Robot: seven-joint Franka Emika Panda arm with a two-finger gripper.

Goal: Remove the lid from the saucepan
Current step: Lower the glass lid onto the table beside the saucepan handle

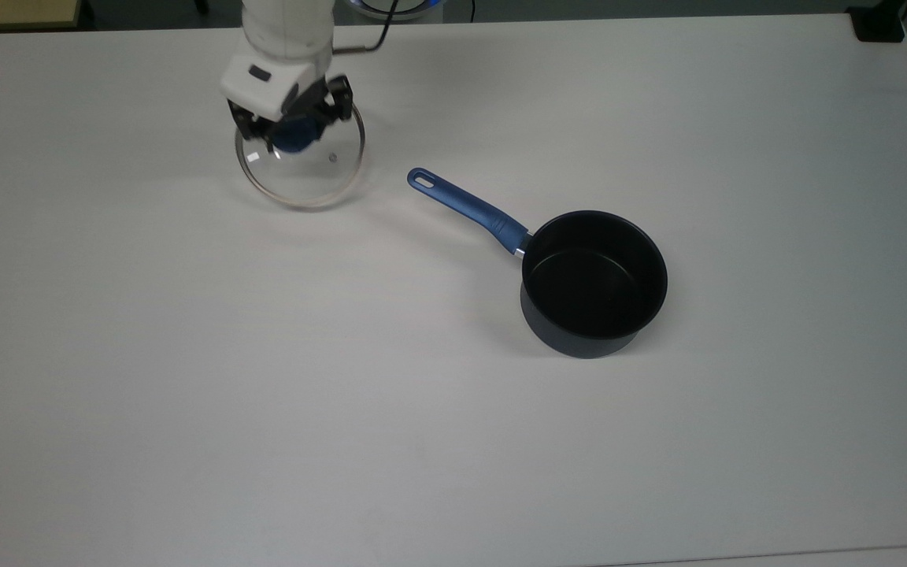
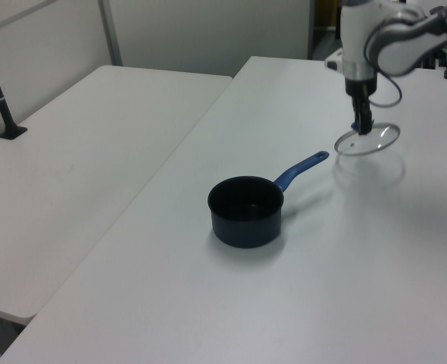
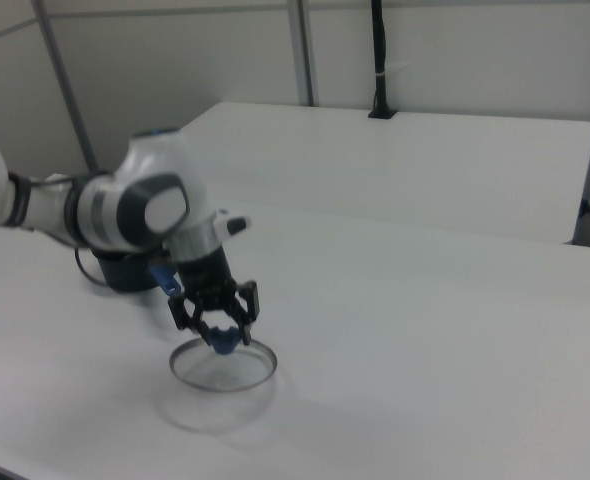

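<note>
The saucepan [image 1: 594, 283] stands uncovered on the white table, its black inside showing and its long blue handle [image 1: 465, 206] pointing toward the top view's upper left; it also appears in the left view [image 2: 246, 211]. The glass lid [image 1: 301, 170] with its metal rim hangs just above the table left of the handle tip, well apart from the pan. My gripper [image 1: 294, 132] is shut on the lid's blue knob. The left view has the lid [image 2: 369, 139] beyond the handle, under the gripper [image 2: 359, 125]. The right view has the gripper [image 3: 222, 335] over the lid [image 3: 224, 366].
The white table [image 1: 264, 378] stretches wide around the pan. A second white table [image 2: 79, 152] stands alongside in the left view. A dark clamp [image 1: 879, 24] sits at the top view's upper right corner, and a cable [image 1: 379, 35] trails behind the arm.
</note>
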